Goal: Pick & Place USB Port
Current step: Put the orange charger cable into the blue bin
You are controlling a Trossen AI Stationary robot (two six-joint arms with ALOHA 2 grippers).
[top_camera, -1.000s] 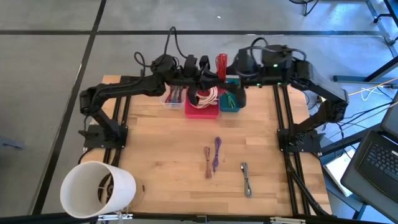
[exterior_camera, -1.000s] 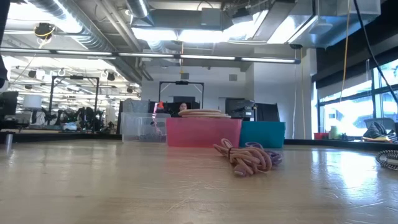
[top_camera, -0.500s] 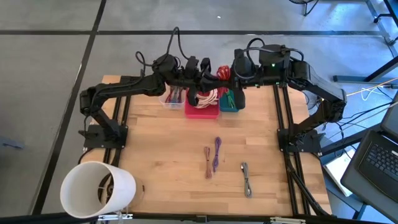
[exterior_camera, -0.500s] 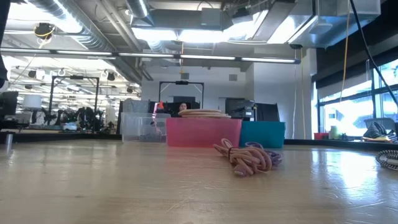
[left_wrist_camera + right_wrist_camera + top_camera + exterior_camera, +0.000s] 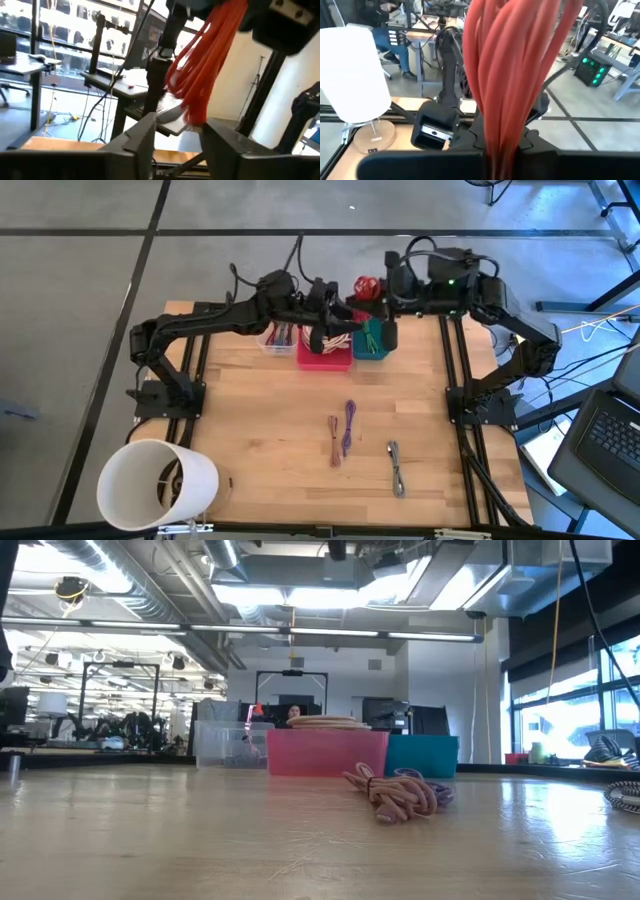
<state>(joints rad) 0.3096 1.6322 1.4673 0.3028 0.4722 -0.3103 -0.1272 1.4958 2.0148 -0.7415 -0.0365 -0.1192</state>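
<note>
Red cable point(image 5: 515, 85) now raised between right fingers point(image 5: 470, 131).

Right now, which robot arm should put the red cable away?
Probably the right arm: its tool is shut on the red cable bundle, lifted beside the teal bin. The left tool is open and holds nothing.

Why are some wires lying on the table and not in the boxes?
Three coiled cables lie loose mid-table: pink, purple and grey. The right hand holds a red cable above the bins.
</note>
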